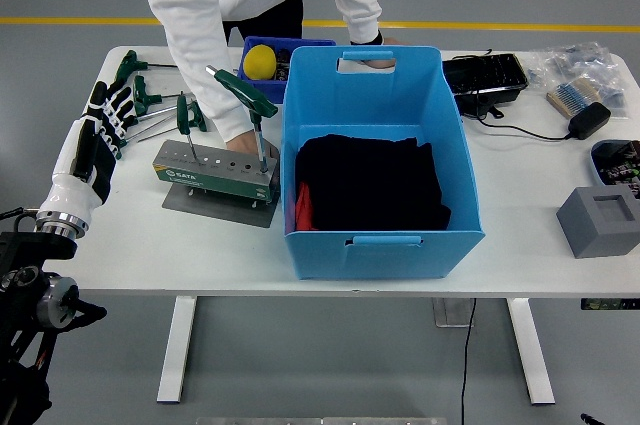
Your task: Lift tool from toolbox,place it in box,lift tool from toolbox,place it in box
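Fingers of the left hand are being held spread and relaxed, with nothing grasped between them; the hand is being kept above the table's left edge, well apart from the toolbox. No right hand is being shown in the head view.

The green toolbox is being seen on a grey plate on the white table, just left of the blue box. Two green T-handle tools are being held upright in its holes: a short one near its left end and a taller one at its right end, close to the box's left wall. More green-handled tools are being seen lying flat on the table behind the toolbox. Dark cloth is being seen inside the box, with a bit of red at its left edge.

A person in a white top is being seen leaning over the far side. One hand is being rested just behind the toolbox, beside the taller tool's shaft; whether the shaft is being touched cannot be told. The other hand is being placed at the box's far rim. A yellow ball is being seen in a small blue bin behind the box.
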`<action>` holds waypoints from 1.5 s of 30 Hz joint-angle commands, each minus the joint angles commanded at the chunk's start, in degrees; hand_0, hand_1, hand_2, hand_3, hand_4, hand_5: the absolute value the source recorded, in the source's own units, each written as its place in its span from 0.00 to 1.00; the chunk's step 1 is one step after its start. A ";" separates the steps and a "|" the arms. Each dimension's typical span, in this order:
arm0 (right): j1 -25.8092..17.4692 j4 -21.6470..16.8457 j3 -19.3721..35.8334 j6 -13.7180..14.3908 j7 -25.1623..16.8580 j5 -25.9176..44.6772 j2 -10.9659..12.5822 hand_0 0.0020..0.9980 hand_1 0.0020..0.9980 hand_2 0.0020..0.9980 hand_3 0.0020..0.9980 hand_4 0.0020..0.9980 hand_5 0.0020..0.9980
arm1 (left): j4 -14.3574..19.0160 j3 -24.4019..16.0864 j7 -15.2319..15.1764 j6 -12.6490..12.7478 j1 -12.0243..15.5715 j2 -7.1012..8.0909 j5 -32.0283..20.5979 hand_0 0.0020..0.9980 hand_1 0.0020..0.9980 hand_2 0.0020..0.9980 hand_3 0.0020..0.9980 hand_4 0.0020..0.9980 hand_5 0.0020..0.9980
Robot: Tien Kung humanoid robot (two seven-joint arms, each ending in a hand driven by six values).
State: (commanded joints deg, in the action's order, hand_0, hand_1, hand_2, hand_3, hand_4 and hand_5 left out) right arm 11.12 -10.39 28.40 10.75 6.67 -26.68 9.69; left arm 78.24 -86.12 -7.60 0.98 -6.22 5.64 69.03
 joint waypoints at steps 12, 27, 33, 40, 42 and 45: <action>0.21 0.02 0.12 0.03 0.04 -0.11 0.13 0.62 0.60 0.67 0.57 0.83 0.68 | 3.00 4.18 -2.83 0.32 -6.90 6.65 27.95 0.99 1.00 1.00 0.98 1.00 0.74; 0.47 -0.05 0.15 0.10 0.18 0.00 0.33 0.62 0.60 0.67 0.57 0.83 0.69 | -2.58 30.75 -0.76 -6.26 -29.25 16.44 55.86 1.00 1.00 1.00 0.99 1.00 0.60; 0.67 -0.09 0.08 0.15 0.19 0.15 0.44 0.62 0.60 0.67 0.57 0.83 0.69 | -7.94 39.02 -2.73 -3.96 -35.64 17.52 55.61 0.91 0.90 0.86 0.86 1.00 0.59; 1.00 -0.14 0.30 0.12 0.35 -0.37 0.57 0.62 0.60 0.67 0.57 0.83 0.69 | -16.60 45.41 -7.86 4.81 -40.65 16.95 55.10 0.83 0.75 0.72 0.73 1.00 0.58; 1.04 -0.16 0.29 0.12 0.36 -0.40 0.60 0.62 0.60 0.67 0.57 0.83 0.69 | -18.47 45.93 -8.37 5.43 -41.36 16.58 54.28 0.83 0.75 0.72 0.73 1.00 0.58; 1.04 -0.19 0.29 0.14 0.36 -0.28 0.63 0.62 0.60 0.67 0.57 0.83 0.69 | -21.34 47.12 -9.07 6.02 -42.62 15.92 53.31 0.72 0.62 0.61 0.65 1.00 0.60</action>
State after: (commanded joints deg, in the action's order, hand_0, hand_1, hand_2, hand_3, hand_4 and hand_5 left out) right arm 12.16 -10.58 28.69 10.88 7.03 -26.96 10.32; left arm 56.90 -39.01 -16.67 7.00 -48.84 21.56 122.34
